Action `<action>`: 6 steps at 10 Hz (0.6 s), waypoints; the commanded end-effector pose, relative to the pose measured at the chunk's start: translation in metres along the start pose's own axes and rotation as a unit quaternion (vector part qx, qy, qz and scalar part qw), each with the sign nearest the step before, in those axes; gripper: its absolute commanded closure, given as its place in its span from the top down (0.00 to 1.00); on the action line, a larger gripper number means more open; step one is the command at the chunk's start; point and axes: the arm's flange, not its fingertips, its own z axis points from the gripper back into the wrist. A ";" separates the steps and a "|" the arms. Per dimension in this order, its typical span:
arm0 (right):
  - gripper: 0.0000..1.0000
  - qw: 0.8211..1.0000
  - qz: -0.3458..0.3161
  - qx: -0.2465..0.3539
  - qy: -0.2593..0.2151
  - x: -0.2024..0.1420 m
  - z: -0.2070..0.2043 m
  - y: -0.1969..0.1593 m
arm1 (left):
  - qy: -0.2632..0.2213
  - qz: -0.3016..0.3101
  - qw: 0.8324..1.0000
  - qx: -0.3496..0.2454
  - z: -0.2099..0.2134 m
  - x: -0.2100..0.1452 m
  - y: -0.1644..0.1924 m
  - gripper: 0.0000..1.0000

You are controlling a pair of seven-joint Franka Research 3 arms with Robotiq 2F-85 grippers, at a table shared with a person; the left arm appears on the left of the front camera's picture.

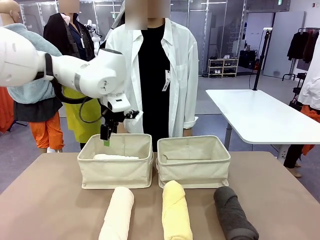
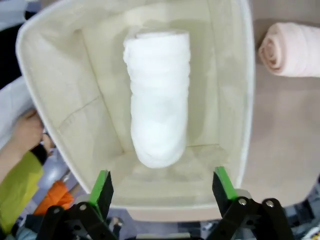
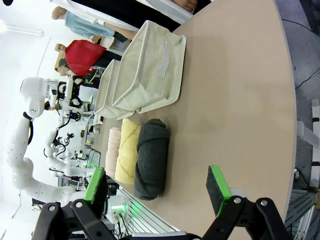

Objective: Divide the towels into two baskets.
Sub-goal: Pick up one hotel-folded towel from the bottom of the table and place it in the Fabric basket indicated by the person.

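The left claw (image 1: 106, 135) hangs wide open and empty just above the left end of the left basket (image 1: 116, 172). The white towel (image 2: 157, 100) lies flat on the basket floor straight below it, apart from both fingers. So the drop looks done. A good next move is probably a straight lift, keeping the fingers off the soft fabric rim so the basket isn't dragged.

The right claw (image 3: 156, 174) is also wide open and holds nothing, well above the tabletop (image 1: 280, 190). The grey towel (image 3: 152, 157) lies just ahead of its fingertips, and the yellow towel (image 1: 176, 210) and cream towel (image 1: 118, 212) lie beyond that. For an even split, I'd judge that two of these belong in the right basket (image 1: 194, 172).

The left wrist view looks down into the basket and shows the whole white roll lying lengthwise. The front view gives just a sliver of it over the rim, but it does show all three loose rolls in a row.
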 end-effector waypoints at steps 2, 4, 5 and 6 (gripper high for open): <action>1.00 1.000 0.003 0.002 -0.002 0.000 0.002 0.002 | -0.084 0.043 0.992 -0.084 0.039 -0.066 -0.052 1.00; 1.00 1.000 0.003 0.002 -0.002 0.000 0.002 0.002 | -0.189 0.113 0.966 -0.134 0.053 -0.130 -0.096 1.00; 1.00 1.000 0.003 0.002 -0.002 0.000 0.002 0.002 | -0.247 0.168 0.941 -0.160 0.046 -0.166 -0.112 1.00; 1.00 1.000 0.003 0.002 -0.002 0.000 0.002 0.002 | -0.309 0.212 0.907 -0.192 0.035 -0.198 -0.132 1.00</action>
